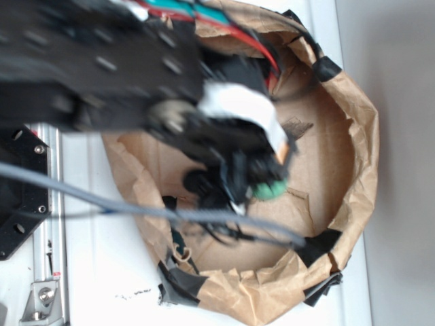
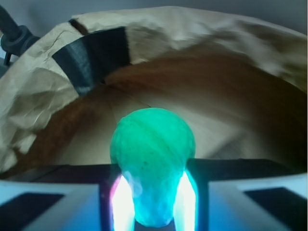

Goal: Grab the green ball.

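Observation:
The green ball (image 2: 153, 159) fills the middle of the wrist view, a teal-green textured ball squeezed between the two fingers so that its lower part is pinched narrow. My gripper (image 2: 154, 202) is shut on it. In the exterior view the ball (image 1: 270, 189) shows as a small green patch at the tip of the gripper (image 1: 266, 185), over the floor of the brown paper bag. The black arm covers most of the bag's left half.
The brown paper bag (image 1: 353, 136) has crumpled walls patched with black tape (image 1: 325, 68) all round. A grey cable (image 1: 136, 209) crosses in front of the exterior view. Black parts of the gripper show over the bag floor. A metal rail (image 1: 47, 204) runs along the left.

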